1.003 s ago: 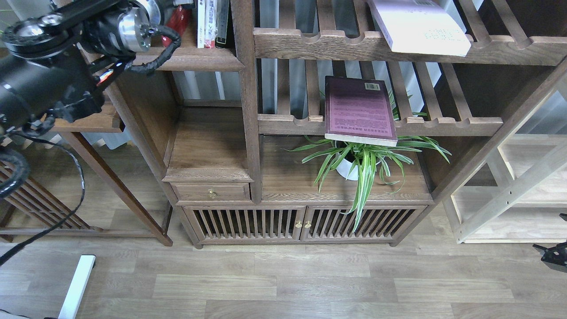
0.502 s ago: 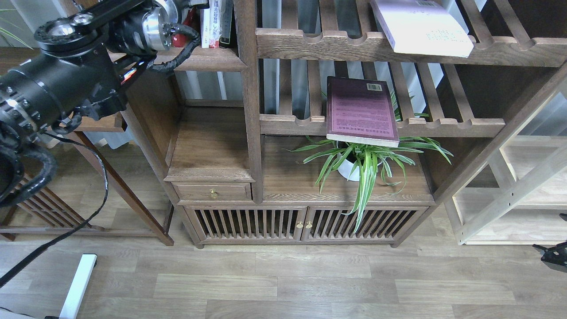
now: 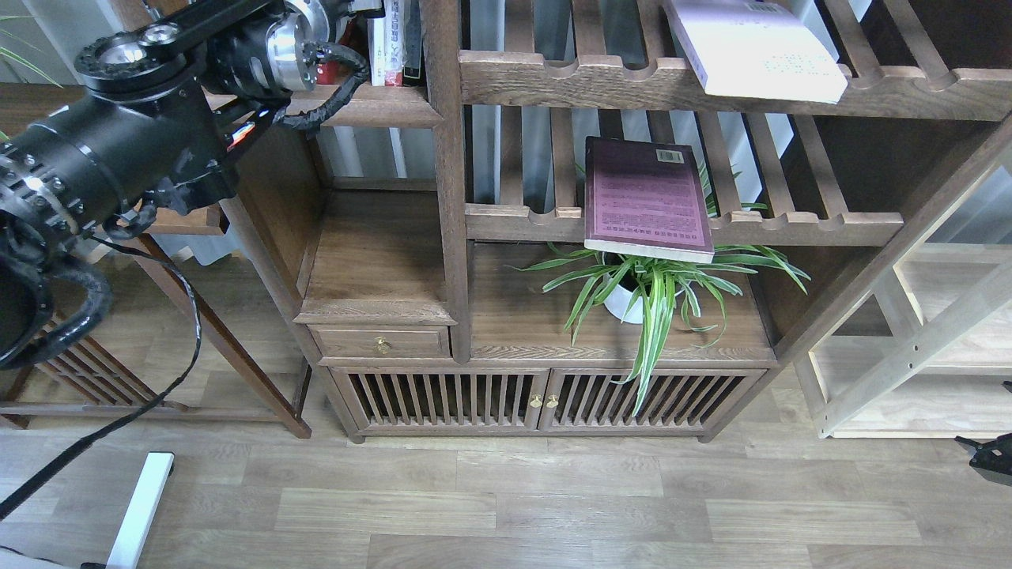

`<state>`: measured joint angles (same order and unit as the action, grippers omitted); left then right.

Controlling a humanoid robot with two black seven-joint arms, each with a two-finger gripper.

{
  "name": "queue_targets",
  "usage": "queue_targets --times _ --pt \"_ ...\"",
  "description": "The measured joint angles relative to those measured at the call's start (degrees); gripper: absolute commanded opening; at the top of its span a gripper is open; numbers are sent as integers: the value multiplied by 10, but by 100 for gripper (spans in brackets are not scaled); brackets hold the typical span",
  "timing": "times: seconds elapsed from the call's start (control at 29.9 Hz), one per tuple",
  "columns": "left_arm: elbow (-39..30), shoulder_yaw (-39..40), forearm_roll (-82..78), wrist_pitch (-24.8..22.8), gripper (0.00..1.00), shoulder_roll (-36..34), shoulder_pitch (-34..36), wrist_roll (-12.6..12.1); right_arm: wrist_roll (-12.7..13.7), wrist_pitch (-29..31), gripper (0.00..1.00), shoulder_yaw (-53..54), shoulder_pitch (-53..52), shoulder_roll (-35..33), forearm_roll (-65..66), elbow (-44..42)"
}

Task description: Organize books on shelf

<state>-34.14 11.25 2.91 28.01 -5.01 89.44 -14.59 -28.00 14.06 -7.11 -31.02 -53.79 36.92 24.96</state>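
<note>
The shelf (image 3: 379, 107) is the dark-brown board at top left. A few books (image 3: 393, 39) stand upright on it against the post. A sliver of the glossy red book (image 3: 327, 73) shows behind my left wrist. My left gripper (image 3: 352, 9) reaches to the top edge beside those books; its fingers are cut off and hidden. The pale white-lavender book (image 3: 755, 47) lies on the upper slatted rack. The maroon-purple book (image 3: 647, 197) lies on the lower slatted rack, overhanging its rail. A small black part at the right edge looks like my right gripper (image 3: 987, 458).
A potted spider plant (image 3: 652, 288) stands on the cabinet top below the maroon book. A bare lower bay (image 3: 375, 253) sits above a small drawer. A pale light-wood unit (image 3: 917, 348) stands at right. A white bar (image 3: 142, 506) lies on the floor.
My left arm has moved right, toward the upright books on the shelf. The red book now shows less behind the wrist. The other books have not moved.
</note>
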Motion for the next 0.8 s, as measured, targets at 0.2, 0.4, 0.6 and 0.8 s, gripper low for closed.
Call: queue_targets --times 0.2,0.4,0.6,0.8 --pt "-3 0 0 0 74 0 0 -1 0 0 100 0 0 0 1 0" --pt "-4 2 2 0 79 -2 0 -1 0 0 100 0 0 0 1 0" --pt "-8 8 4 0 83 -5 1 -14 0 0 100 -1 0 0 1 0" --pt "-22 9 4 0 83 -12 1 -25 0 0 100 0 0 1 1 0"
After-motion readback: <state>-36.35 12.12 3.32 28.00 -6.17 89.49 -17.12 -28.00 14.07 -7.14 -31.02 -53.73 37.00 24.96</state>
